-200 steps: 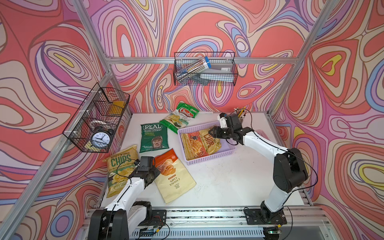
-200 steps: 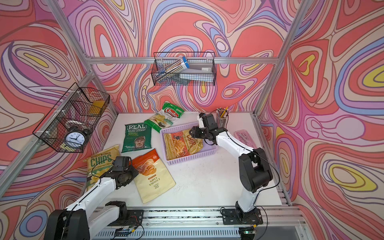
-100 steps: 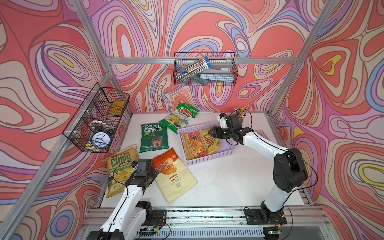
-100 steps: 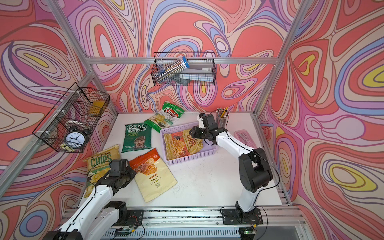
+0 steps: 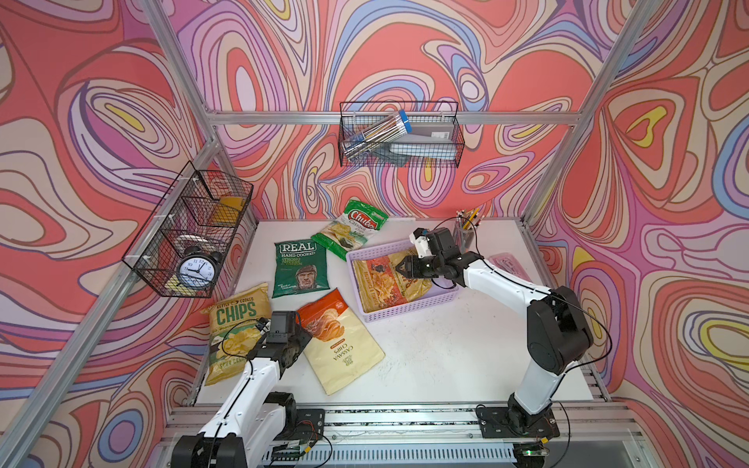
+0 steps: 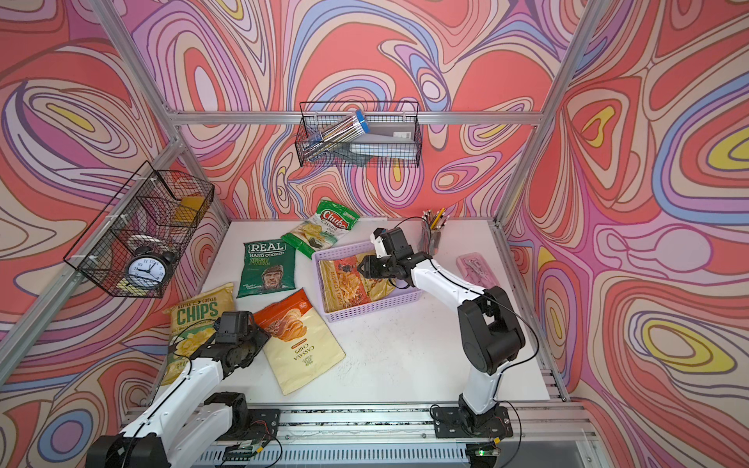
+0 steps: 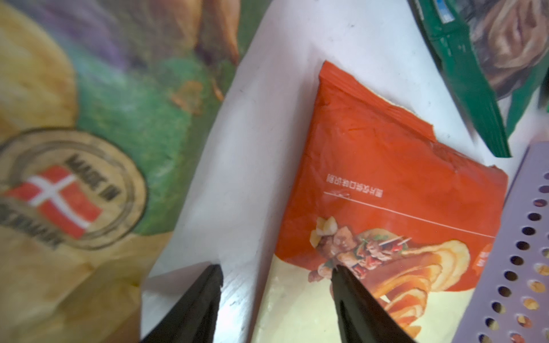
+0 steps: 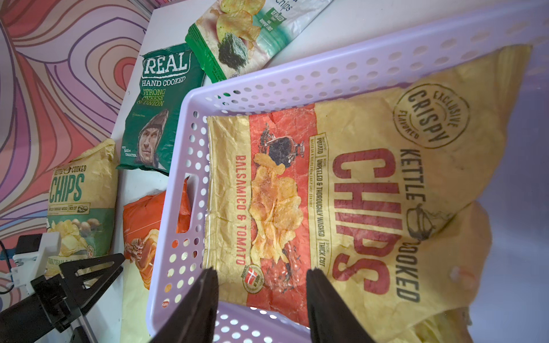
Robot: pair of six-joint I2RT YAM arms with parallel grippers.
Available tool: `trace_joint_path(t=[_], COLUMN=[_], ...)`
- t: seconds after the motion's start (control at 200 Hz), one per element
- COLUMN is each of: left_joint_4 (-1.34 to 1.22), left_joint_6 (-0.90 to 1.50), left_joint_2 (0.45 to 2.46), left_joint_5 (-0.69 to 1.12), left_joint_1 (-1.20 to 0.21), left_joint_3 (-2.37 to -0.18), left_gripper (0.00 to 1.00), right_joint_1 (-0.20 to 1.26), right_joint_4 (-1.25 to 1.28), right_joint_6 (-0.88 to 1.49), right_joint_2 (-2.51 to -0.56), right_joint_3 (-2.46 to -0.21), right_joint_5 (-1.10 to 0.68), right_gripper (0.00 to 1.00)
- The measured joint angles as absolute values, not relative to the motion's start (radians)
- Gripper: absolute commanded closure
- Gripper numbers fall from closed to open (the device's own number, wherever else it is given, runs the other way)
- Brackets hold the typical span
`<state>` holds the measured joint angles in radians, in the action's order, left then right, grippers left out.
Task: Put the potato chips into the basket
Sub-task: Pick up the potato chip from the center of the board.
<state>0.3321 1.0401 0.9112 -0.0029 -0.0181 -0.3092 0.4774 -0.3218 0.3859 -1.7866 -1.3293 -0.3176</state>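
The lilac basket (image 5: 409, 312) sits mid-table and holds a red-yellow CHIPS bag (image 5: 385, 283) lying flat. My right gripper (image 5: 401, 267) hovers open just above that bag (image 8: 356, 193), and nothing is between its fingertips (image 8: 263, 271). On the table lie a yellow-green CHIPS bag (image 5: 237, 320), a cream-orange cassava bag (image 5: 340, 344), a dark green REAL bag (image 5: 300, 267) and a bright green Chuba bag (image 5: 352, 231). My left gripper (image 5: 298, 330) is open and empty. In the left wrist view it (image 7: 276, 268) straddles the cassava bag's (image 7: 386, 184) side edge, with one finger over bare table.
Black wire baskets hang on the left wall (image 5: 190, 235), holding a clock, and on the back wall (image 5: 399, 139). A pencil cup (image 5: 466, 235) stands behind the lilac basket. A pink case (image 5: 506, 263) lies by the right edge. Bare table stretches between the two arm bases.
My left gripper shut and has opened again at the cassava bag's edge, and its arm shifted slightly. The right arm has shifted slightly over the basket, and all the bags stay where they were.
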Motion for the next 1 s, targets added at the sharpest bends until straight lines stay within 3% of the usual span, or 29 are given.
trace_joint_path(t=[0.14,0.406,0.716,1.001], left_joint_4=[0.201,0.133,0.172,0.336], left_joint_6=[1.073,1.113,1.105,1.103], left_joint_2=[0.911,0.891,0.878,0.633], left_joint_5=[0.039,0.051,0.071,0.072], left_joint_1=[-0.018,-0.018,-0.018,-0.019], left_joint_3=[-0.254,-0.203,-0.226,-0.361], left_gripper=[0.64,1.0,1.0,1.0], right_joint_1=[0.476,0.476,0.476,0.476], right_joint_4=[-0.323,-0.33,-0.33,-0.33], right_joint_6=[0.385,0.382,0.382,0.379], right_joint_2=[-1.787,-1.787,-1.787,-1.784], right_joint_3=[-1.328,-1.328,-1.328,-1.328], right_joint_5=[-0.315,-0.307,-0.3,-0.284], right_gripper=[0.51,0.51,0.51,0.51])
